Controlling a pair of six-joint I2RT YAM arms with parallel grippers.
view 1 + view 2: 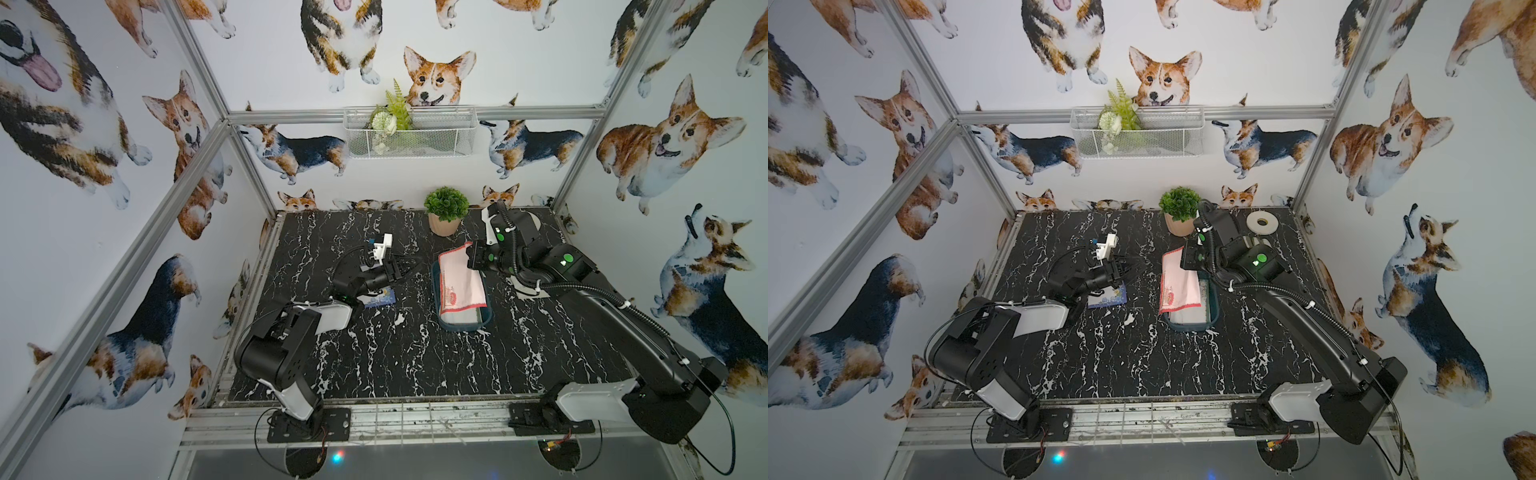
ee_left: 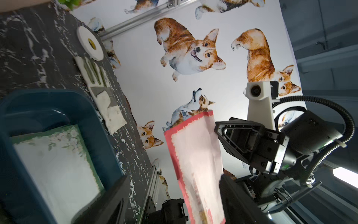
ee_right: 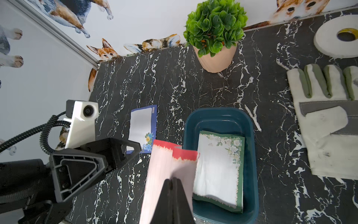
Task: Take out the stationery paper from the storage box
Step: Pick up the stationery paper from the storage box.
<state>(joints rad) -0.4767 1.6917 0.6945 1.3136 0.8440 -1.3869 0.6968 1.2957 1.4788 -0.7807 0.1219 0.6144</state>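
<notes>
My right gripper (image 3: 172, 179) is shut on a red-bordered sheet of stationery paper (image 3: 166, 163), which curls in the air above the near-left side of the dark teal storage box (image 1: 465, 328). In both top views the sheet (image 1: 461, 282) (image 1: 1179, 286) covers most of the box (image 1: 1212, 316). A green-bordered floral sheet (image 3: 219, 163) lies inside the box. My left gripper (image 1: 411, 266) hovers open just left of the box; in the left wrist view the raised sheet (image 2: 197, 164) stands between its spread fingers, close to one of them. A blue-bordered sheet (image 1: 380, 299) lies flat on the table under the left arm.
A potted plant (image 1: 445, 216) stands behind the box. A white-and-grey work glove (image 3: 325, 120) and a white tape roll (image 3: 339, 36) lie right of the box. A white wire basket (image 1: 409, 133) hangs on the back wall.
</notes>
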